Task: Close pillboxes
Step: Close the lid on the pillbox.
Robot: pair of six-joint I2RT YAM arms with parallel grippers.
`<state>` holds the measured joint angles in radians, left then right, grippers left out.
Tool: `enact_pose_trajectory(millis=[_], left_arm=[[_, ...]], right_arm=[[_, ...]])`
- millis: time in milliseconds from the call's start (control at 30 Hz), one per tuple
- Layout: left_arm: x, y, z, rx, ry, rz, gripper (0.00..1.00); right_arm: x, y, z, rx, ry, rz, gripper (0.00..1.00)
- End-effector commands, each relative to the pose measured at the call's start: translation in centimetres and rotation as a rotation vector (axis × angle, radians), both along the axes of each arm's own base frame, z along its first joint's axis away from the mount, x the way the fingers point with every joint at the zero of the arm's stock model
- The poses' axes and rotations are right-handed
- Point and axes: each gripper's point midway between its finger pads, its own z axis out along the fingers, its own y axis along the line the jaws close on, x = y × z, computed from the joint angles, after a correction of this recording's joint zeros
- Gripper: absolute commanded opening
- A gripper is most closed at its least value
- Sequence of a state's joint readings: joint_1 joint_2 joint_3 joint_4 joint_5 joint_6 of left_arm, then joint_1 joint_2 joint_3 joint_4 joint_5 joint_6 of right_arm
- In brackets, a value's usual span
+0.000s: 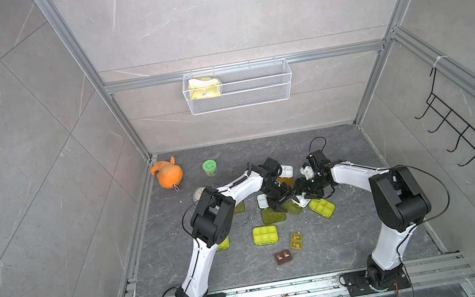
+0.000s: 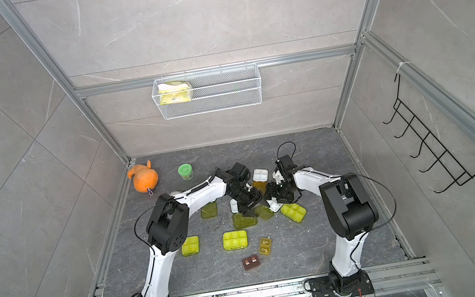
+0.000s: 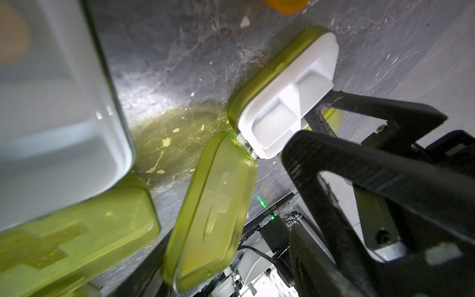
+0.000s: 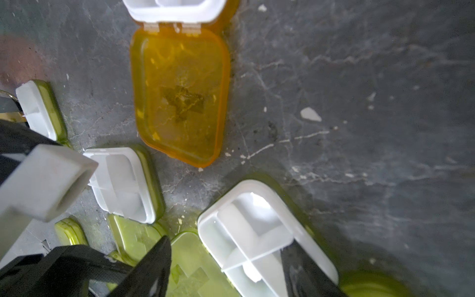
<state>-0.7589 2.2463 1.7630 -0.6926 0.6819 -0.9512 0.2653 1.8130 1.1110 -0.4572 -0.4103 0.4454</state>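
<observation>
While both arms reach in from the near rail, their wrists nearly meet over the pillbox cluster mid-floor.

Left arm [image 1: 202,258]: upper link rises, elbow bent high, forearm runs right and away, wrist tipped down. Left gripper [image 1: 279,204] hangs over the green lid [image 1: 272,215] of the first open pillbox, whose white tray [image 1: 262,200] lies just beside it. Black on black from above, so I can't tell how wide its jaws stand.

Right arm [image 1: 389,241]: mirror pose, forearm runs left, wrist down. Right gripper [image 4: 226,244]: jaws wide apart, tray of the second open pillbox [image 4: 257,231] between them, one finger [image 3: 320,120] touching the tray's end. That tray sits tilted, with its lid [image 3: 213,205] hinged off it.

Other boxes, left to right:
- closed pillbox [image 1: 225,244], partly behind the left elbow
- closed middle pillbox [image 1: 265,235]
- brown tiny box [image 1: 283,257] and amber tiny box [image 1: 296,241], nearer the rail
- orange-lidded pillbox [image 4: 180,97], open, behind the grippers
- angled closed pillbox [image 1: 322,208], just right of the right gripper

Writing:
- the green and orange lids carry a cross shape, no words
- green jar [image 1: 210,168] at the far left has lid print too small to read
- white serial print [image 3: 269,209] by a green light at an arm's base by the near rail is tilted, not surely readable
</observation>
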Motion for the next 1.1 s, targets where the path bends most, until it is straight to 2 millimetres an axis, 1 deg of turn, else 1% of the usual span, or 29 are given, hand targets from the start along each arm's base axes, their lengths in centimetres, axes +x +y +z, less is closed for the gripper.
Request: enact_pose_trajectory(millis=[0, 167, 200, 233, 300, 467, 567, 633, 833, 1000, 1067], left_arm=[[3.6, -5.3, 6.9, -0.28, -0.21, -0.031, 0.68], [3.9, -5.8, 7.7, -0.319, -0.236, -0.038, 0.68], [4.0, -6.0, 7.9, -0.335, -0.24, -0.038, 0.66], [4.0, -6.1, 8.0, -0.343, -0.243, -0.038, 0.6], [4.0, -6.0, 7.9, -0.342, -0.237, -0.037, 0.45], [3.6, -4.9, 7.0, -0.313, -0.221, -0.037, 0.36], [3.5, -4.5, 6.6, -0.303, -0.213, -0.032, 0.26], [3.4, -4.4, 6.6, -0.302, -0.213, -0.033, 0.24], [3.4, -4.4, 6.6, -0.295, -0.209, -0.026, 0.24], [3.5, -4.3, 6.7, -0.286, -0.207, -0.024, 0.26], [3.4, -4.3, 6.8, -0.282, -0.202, -0.025, 0.27]], right_arm=[[-4.1, 5.1, -0.2, 0.1, 0.117, 0.142, 0.7], [-4.3, 5.9, -0.5, 0.128, 0.134, 0.139, 0.7], [-4.3, 6.0, -0.5, 0.135, 0.138, 0.138, 0.7], [-4.3, 6.0, -0.6, 0.137, 0.141, 0.136, 0.7], [-4.3, 6.0, -0.6, 0.136, 0.143, 0.131, 0.7], [-4.2, 5.8, -0.9, 0.119, 0.149, 0.127, 0.7], [-4.2, 5.8, -1.0, 0.118, 0.151, 0.125, 0.7], [-4.2, 5.8, -1.0, 0.12, 0.153, 0.125, 0.7], [-4.2, 6.0, -0.3, 0.138, 0.144, 0.127, 0.7], [-4.2, 6.0, 0.6, 0.146, 0.128, 0.125, 0.71], [-4.0, 6.0, 1.3, 0.145, 0.111, 0.126, 0.73]])
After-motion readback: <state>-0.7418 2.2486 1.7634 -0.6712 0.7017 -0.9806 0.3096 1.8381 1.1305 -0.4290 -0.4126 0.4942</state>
